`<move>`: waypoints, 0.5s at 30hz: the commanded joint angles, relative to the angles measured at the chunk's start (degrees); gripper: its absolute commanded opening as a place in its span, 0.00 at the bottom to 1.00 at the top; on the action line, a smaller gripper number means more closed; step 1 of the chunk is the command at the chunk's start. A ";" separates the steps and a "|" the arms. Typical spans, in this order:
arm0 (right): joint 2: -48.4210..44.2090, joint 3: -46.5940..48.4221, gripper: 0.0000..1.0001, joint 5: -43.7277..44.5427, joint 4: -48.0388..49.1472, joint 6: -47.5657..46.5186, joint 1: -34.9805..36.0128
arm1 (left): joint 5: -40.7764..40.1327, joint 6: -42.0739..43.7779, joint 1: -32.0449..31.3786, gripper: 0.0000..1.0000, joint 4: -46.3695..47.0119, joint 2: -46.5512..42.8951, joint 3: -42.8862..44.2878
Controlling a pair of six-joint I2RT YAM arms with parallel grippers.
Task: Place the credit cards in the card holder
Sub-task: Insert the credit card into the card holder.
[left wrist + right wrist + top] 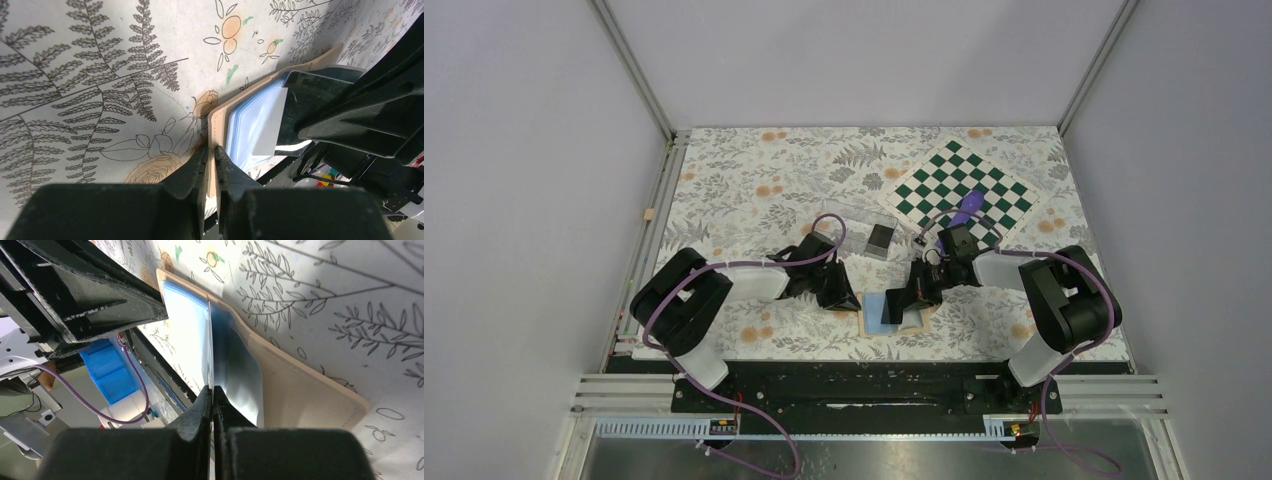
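The left gripper (pixel 210 152) is pinched on the near rim of the soft, flat tan folding card holder (pixel 220 115), which lies open just ahead of it. The right gripper (pixel 213 390) is clamped on a thin, stiff, probably slippery dark credit card (pixel 892 304), best held by its short end, edge-down over the blue-grey pocket beyond.

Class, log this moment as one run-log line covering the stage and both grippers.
stage: inserting card | left gripper: shut on card holder edge | right gripper: shut on card, edge-down over open holder

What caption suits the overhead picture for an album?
Left hand pinches the open card holder by its edge while the right hand holds a dark credit card over it.
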 commanded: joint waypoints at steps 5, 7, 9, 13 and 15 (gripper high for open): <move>-0.52 -1.93 0.00 -1.68 -2.36 0.40 0.59 | -3.12 0.55 -1.23 0.09 -2.86 1.62 -1.61; -0.62 -2.42 0.00 -2.15 -1.85 1.37 0.80 | -3.10 0.64 -1.32 0.08 -2.87 1.69 -1.41; -0.48 -2.43 0.00 -1.91 -2.38 1.51 1.27 | -2.95 0.74 -1.45 0.08 -2.85 1.86 -1.13; 1.87 -0.49 0.00 -1.22 -5.53 0.37 2.11 | -2.79 1.08 -1.77 0.08 -3.10 2.32 -0.39; 2.96 1.00 0.00 -0.30 -7.40 -0.20 2.63 | -2.81 1.39 -1.79 0.07 -3.87 2.63 0.14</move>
